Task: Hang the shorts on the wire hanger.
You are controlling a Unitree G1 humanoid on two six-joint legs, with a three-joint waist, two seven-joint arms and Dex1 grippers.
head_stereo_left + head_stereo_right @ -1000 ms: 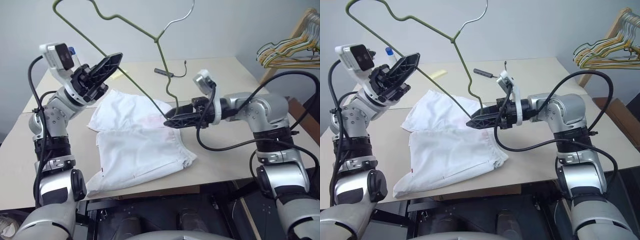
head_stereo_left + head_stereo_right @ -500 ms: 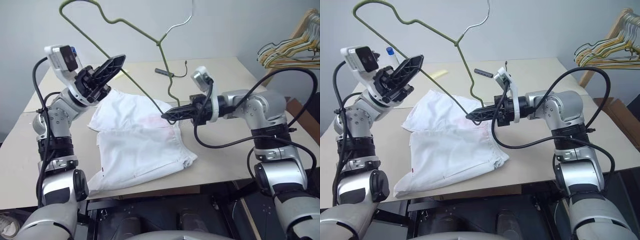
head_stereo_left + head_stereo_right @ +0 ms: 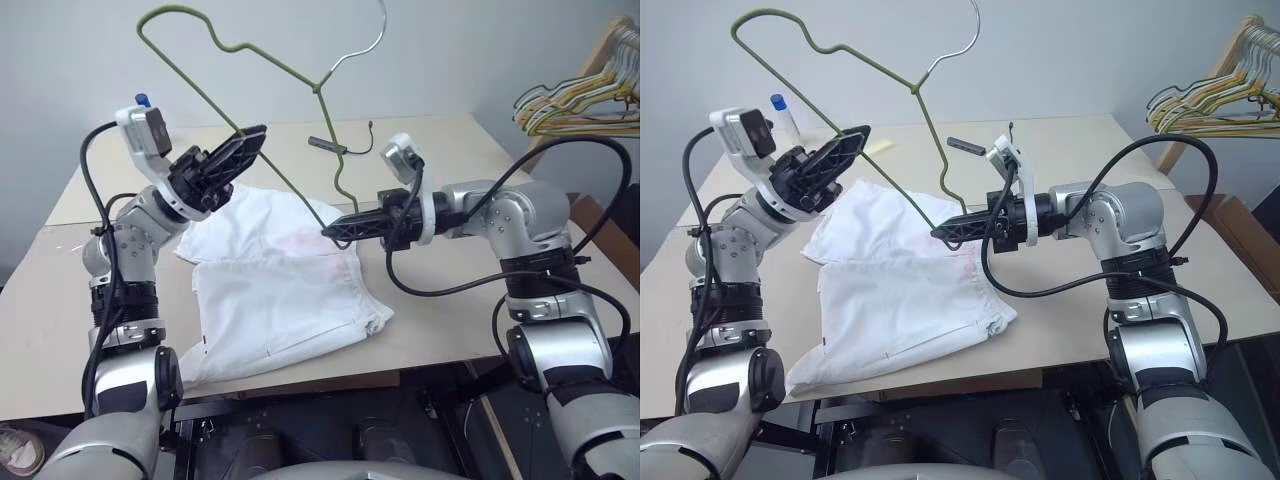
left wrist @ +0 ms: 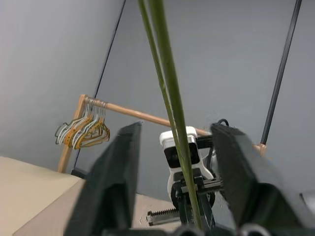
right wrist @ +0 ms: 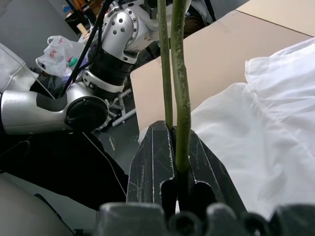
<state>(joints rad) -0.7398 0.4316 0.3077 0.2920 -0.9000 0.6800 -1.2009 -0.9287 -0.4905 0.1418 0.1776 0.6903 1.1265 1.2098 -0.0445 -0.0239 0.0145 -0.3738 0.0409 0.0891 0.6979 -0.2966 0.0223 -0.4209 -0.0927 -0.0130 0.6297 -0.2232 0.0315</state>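
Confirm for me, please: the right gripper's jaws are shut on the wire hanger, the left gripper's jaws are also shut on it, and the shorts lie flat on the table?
Not quite. The left gripper has its jaws open, with the wire hanger passing between them untouched, as the left wrist view shows. The rest holds: the right gripper is shut on the hanger, and the shorts lie flat on the table.

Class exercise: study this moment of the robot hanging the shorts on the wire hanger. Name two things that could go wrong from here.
1. The left gripper stands open around the wire hanger, so the right gripper alone pinches it at one corner; it may swing or twist.
2. The shorts lie flat beneath; the hanger could snag them.
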